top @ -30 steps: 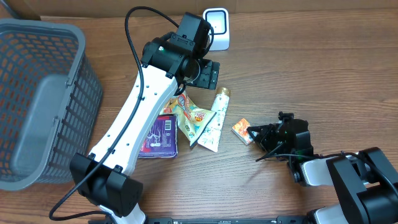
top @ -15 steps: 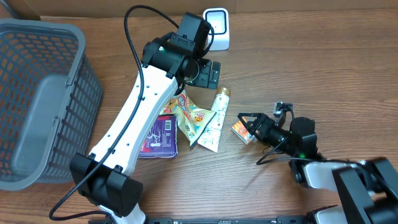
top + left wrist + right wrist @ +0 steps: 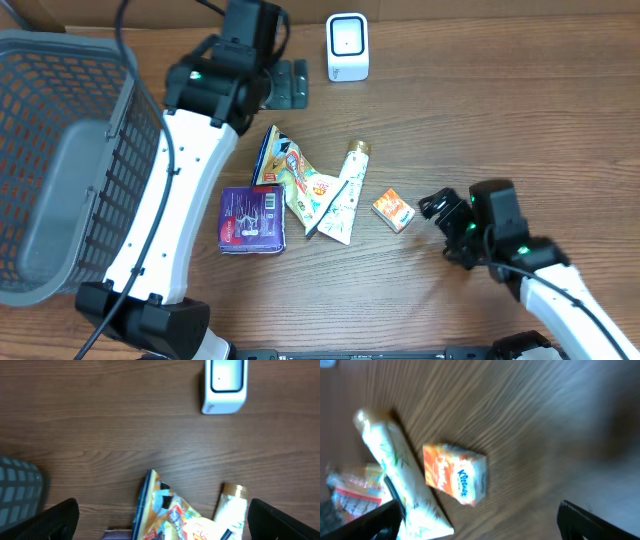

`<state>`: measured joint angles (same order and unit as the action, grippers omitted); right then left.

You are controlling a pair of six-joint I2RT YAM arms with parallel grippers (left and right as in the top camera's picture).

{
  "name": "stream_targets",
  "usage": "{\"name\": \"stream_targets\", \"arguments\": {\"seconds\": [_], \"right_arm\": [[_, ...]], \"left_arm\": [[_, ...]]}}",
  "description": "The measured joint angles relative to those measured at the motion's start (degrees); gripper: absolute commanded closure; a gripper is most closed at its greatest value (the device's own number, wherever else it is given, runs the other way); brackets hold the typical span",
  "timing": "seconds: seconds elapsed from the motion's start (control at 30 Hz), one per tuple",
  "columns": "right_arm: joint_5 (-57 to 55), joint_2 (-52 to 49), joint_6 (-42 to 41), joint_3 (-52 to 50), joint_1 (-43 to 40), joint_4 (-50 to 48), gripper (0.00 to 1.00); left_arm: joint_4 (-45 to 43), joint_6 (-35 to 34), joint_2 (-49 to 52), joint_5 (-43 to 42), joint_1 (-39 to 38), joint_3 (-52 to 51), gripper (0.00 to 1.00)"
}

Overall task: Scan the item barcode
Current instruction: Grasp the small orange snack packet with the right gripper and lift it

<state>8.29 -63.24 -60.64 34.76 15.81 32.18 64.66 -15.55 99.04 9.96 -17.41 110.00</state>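
Since neither arm carries anything, every item lies loose on the counter (image 3: 520,110), and none has reached the scanner (image 3: 347,47), which stands at the far edge, well apart from the pile. The left end effector (image 3: 285,85) hovers just left of the scanner. Its fingers (image 3: 55,520) are spread wide, and in the wrist view bare wood, the scanner and the tops of the snack packet (image 3: 165,512) and the tube show between them. It grips nothing.

The right end effector (image 3: 437,207) sits low, just beside the small orange tissue pack (image 3: 393,210) but not touching it, with its jaws likewise wide and empty. In its wrist view the pack lies tilted on the wood, framed between the two fingers, with the tube (image 3: 400,475) close alongside. From that framing I judge the tissue pack to be the item most likely lined up for scanning (the task names none, so this is a guess).

The remaining goods cluster mid-counter. A purple pack (image 3: 252,217) lies flat, and the snack packet leans across the tube. The grey basket (image 3: 60,150) waits at the left edge, probably for scanned things. The right wrist view is too blurred to show a barcode, so which face would need to turn toward the scanner is unclear.
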Motion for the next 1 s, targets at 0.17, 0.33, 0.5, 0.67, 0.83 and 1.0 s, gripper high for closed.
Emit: {"name": "stream_targets", "arguments": {"seconds": [0.17, 0.33, 0.5, 0.67, 0.83, 1.0], "right_arm": [[-4.76, 0.85, 4.31, 12.81, 1.99, 1.33, 0.00], [-5.90, -2.21, 4.00, 14.38, 4.13, 3.96, 0.00], [-6.21, -15.74, -1.05, 14.82, 7.87, 8.63, 0.01], [-9.14, -27.52, -4.35, 23.78, 11.72, 15.72, 0.00], [-10.43, -32.63, -7.32, 32.85, 13.07, 15.78, 0.00], [-10.34, -36.15, -10.95, 33.77, 13.07, 16.50, 0.00]], "left_arm": [[-0.37, 0.00, -0.04, 0.20, 1.75, 0.02, 0.00], [-1.25, 0.28, -0.04, 0.20, 3.76, 0.02, 0.00], [-1.46, 0.50, -0.04, 0.20, 6.86, 0.02, 0.00], [-0.96, 0.50, -0.04, 0.20, 9.55, 0.02, 0.00], [-0.44, 0.79, -0.04, 0.20, 10.40, 0.02, 0.00], [-0.37, 2.21, -0.04, 0.20, 10.40, 0.02, 0.00]]}}
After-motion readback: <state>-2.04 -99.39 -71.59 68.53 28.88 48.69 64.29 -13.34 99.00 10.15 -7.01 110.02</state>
